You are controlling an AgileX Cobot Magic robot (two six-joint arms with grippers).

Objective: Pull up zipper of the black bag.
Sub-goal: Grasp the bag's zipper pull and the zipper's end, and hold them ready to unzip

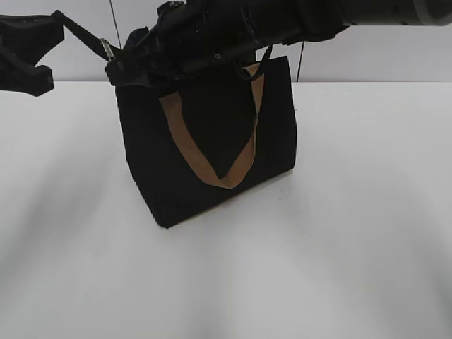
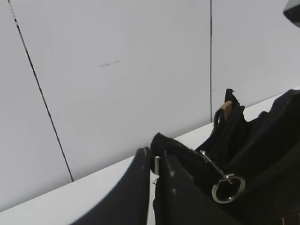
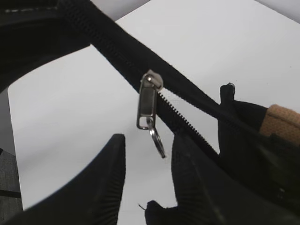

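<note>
The black bag (image 1: 212,141) stands upright on the white bench (image 1: 339,247), its tan strap handle (image 1: 212,166) hanging in a loop down the side that faces the exterior camera. All places below are given relative to this bag.

The right arm reaches across the bag's top rim from the far right corner toward the upper left corner. In the right wrist view the right pincer (image 3: 147,178) has its two dark fingers (image 3: 105,183) parted, with a clear gap between them, and they grip nothing. Just above that gap the zipper (image 3: 173,101) runs as a taut black band with teeth showing along its lower edge. The silver pull tab (image 3: 147,105) hangs from the slider, and a small ring (image 3: 157,140) dangles from it over the open gap without touching either finger.

The left pincer (image 2: 155,176) sits off the bag's upper left corner, beyond the rim. In the left wrist view its fingers are nearly together, pinching a narrow piece at the black band's end. A silver ring (image 2: 228,188) hangs beside it, against the dark fabric.
</note>
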